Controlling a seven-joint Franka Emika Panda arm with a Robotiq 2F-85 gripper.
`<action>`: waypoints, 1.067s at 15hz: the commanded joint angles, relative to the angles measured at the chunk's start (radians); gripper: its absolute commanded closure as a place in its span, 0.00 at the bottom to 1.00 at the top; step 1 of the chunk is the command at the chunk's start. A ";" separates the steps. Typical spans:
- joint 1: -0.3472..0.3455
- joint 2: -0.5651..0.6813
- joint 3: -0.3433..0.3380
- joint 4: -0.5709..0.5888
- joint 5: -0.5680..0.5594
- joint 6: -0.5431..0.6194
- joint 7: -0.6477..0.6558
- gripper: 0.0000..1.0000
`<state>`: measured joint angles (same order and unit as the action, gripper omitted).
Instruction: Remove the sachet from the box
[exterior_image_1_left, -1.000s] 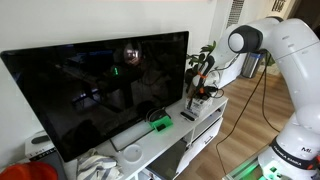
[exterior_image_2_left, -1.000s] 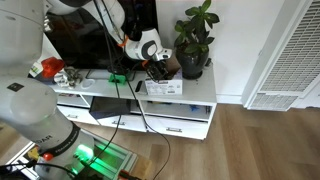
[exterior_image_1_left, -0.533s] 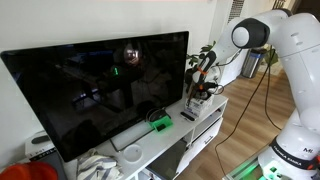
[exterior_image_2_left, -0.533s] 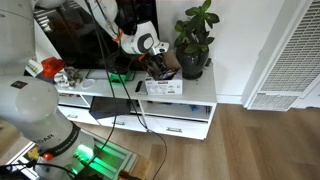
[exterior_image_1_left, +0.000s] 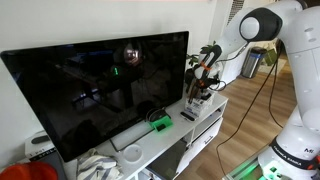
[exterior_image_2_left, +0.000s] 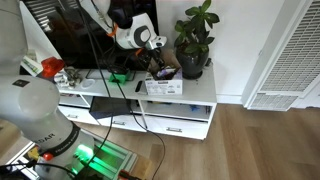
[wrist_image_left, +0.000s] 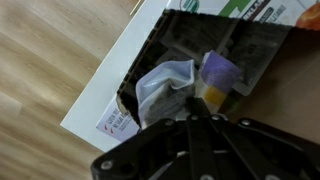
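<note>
The box (wrist_image_left: 108, 100) is seen from above in the wrist view, with a white printed side and a dark inside. It also shows under the gripper in both exterior views (exterior_image_1_left: 200, 98) (exterior_image_2_left: 164, 87). A pale crumpled sachet (wrist_image_left: 163, 85) hangs at the fingertips over the box opening. A purple and yellow packet (wrist_image_left: 219, 74) lies beside it in the box. My gripper (wrist_image_left: 192, 104) is shut, its tips pinching the sachet's edge. In both exterior views the gripper (exterior_image_1_left: 204, 76) (exterior_image_2_left: 160, 62) is a little above the box.
A large TV (exterior_image_1_left: 100, 85) fills the white cabinet's (exterior_image_2_left: 195, 100) back. A bright green object (exterior_image_1_left: 160, 125) lies in front of it. A potted plant (exterior_image_2_left: 195, 40) stands right behind the box. Clutter sits at the cabinet's far end (exterior_image_2_left: 55, 72).
The arm has risen, lifting the gripper up from the box. The box has stayed in place.
</note>
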<state>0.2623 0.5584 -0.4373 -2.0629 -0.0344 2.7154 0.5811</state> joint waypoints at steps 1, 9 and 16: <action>0.029 -0.124 -0.010 -0.098 -0.081 -0.018 0.065 1.00; 0.014 -0.321 0.039 -0.237 -0.223 -0.023 0.150 1.00; -0.084 -0.562 0.227 -0.436 -0.197 -0.072 0.026 1.00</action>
<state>0.2402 0.1455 -0.3041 -2.3760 -0.2387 2.6688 0.6792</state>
